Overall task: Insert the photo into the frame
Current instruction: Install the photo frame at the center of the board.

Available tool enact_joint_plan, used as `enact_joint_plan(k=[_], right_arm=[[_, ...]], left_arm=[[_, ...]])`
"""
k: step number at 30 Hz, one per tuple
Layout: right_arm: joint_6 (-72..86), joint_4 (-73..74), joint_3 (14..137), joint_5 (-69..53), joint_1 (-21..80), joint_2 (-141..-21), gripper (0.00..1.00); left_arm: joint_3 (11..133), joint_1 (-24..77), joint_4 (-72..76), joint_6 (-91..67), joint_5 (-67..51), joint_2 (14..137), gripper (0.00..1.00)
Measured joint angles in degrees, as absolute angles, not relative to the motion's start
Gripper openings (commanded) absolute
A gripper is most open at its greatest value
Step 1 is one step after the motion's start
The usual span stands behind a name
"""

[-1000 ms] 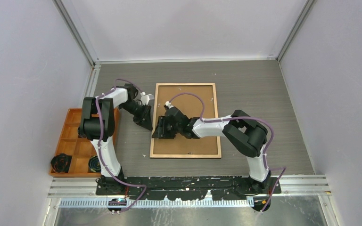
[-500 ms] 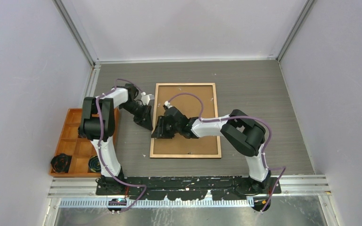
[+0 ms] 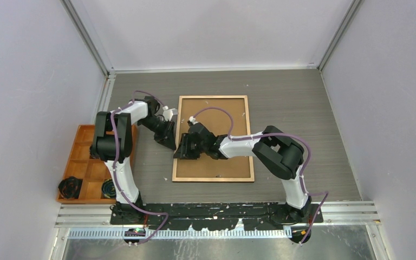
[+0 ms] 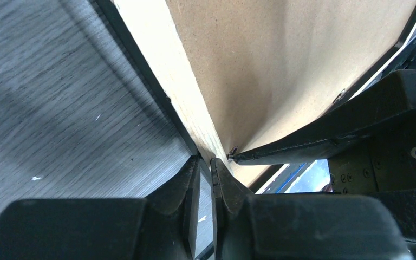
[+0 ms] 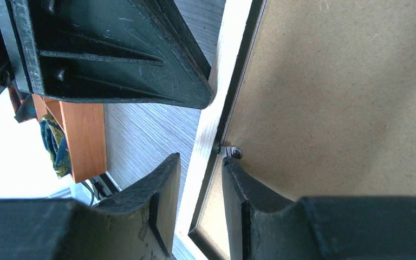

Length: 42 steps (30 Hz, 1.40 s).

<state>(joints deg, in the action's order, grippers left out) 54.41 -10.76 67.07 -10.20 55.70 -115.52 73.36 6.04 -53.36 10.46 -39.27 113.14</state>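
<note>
Black plastic fingers of my right gripper (image 5: 200, 158) stand part-open astride the left rail of the frame (image 3: 213, 177). One finger is outside the pale wood and the other is over the backing board (image 3: 216, 165), right beside a small metal tab (image 5: 231, 152); I cannot tell whether they pinch the rail. My left gripper (image 4: 206, 162) is closed to a thin slit with nothing visible between its fingers, its tips at the outer black edge of that same rail. The frame lies back-up and flat on the grey wood-grain tabletop (image 3: 281, 103), with the board seated inside it. I see no photo in any view; it may lie under the board, but I cannot say. I judge the step in hand to be working that tab. I would nudge it with one fingertip in a short sideways stroke and keep the left gripper braced against the rail so the light frame does not skate on the smooth surface. The board is matte, fibrous brown, and the rail is thin, square-edged and unvarnished. An orange compartment tray (image 3: 84, 162) sits well apart at far left.
</note>
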Motion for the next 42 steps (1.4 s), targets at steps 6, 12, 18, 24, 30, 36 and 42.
enact_joint_plan(k=[6, 12, 18, 24, 30, 36, 42], right_arm=[[54.41, -11.49, 66.39, -11.29, 54.74, -115.07, 0.46], [53.34, -10.28, 64.73, -12.53, 49.71, -109.75, 0.51], [51.20, -9.02, 67.51, -12.69, 42.59, -109.47, 0.52], [49.21, -7.09, 76.82, -13.65, 39.35, -117.23, 0.52], [48.80, -5.19, 83.59, -15.27, 39.29, -125.36, 0.51], [49.10, -5.04, 89.03, -16.10, 39.05, -129.10, 0.50], [49.93, -4.73, 92.55, -16.99, 38.98, -131.55, 0.49]], left_arm=[[73.38, 6.13, -53.41, 10.46, -39.29, 113.14, 0.14], [75.64, 5.72, -53.45, 9.10, -38.74, 113.86, 0.15], [81.91, 4.82, -51.33, 5.67, -38.89, 117.84, 0.15], [84.47, 4.62, -52.03, 3.11, -40.40, 120.38, 0.13], [84.53, 4.38, -52.07, 2.33, -40.95, 120.64, 0.13], [84.51, 4.36, -52.05, 2.07, -41.04, 120.68, 0.12], [84.51, 4.34, -52.07, 2.02, -41.06, 120.68, 0.12]])
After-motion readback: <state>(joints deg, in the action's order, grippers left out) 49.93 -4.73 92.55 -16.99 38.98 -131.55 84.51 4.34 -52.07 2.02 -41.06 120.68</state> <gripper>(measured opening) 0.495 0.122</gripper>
